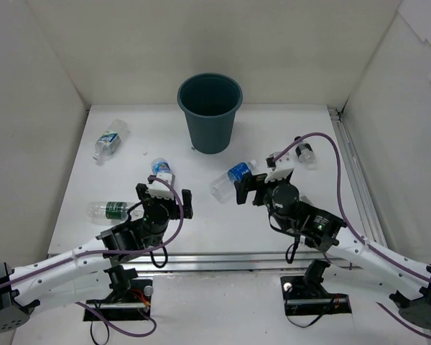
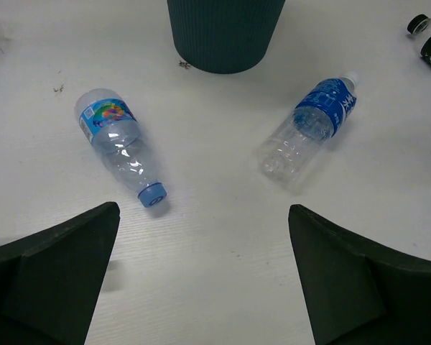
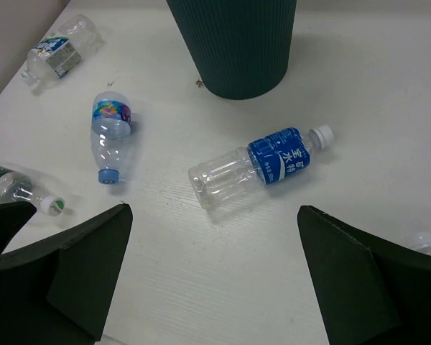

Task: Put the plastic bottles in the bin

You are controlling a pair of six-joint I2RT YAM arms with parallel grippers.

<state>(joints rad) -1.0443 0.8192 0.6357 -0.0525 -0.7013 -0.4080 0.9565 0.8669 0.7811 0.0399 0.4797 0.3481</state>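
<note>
The dark teal bin (image 1: 210, 108) stands upright at the back middle. Six clear bottles lie on the white table: one at far left (image 1: 109, 139), one with a colourful label (image 1: 160, 169), a green-banded one (image 1: 113, 210), a blue-banded one (image 1: 233, 180), and two at the right (image 1: 305, 152). My left gripper (image 1: 164, 195) is open and empty, just short of the colourful-label bottle (image 2: 118, 144). My right gripper (image 1: 250, 191) is open and empty, just short of the blue-banded bottle (image 3: 262, 167). The bin also shows in both wrist views (image 2: 225, 32) (image 3: 233, 43).
White walls close in the table on the left, back and right. A metal rail (image 1: 355, 172) runs along the right side. A purple cable (image 1: 323, 140) loops over the right arm close to one of the right-hand bottles.
</note>
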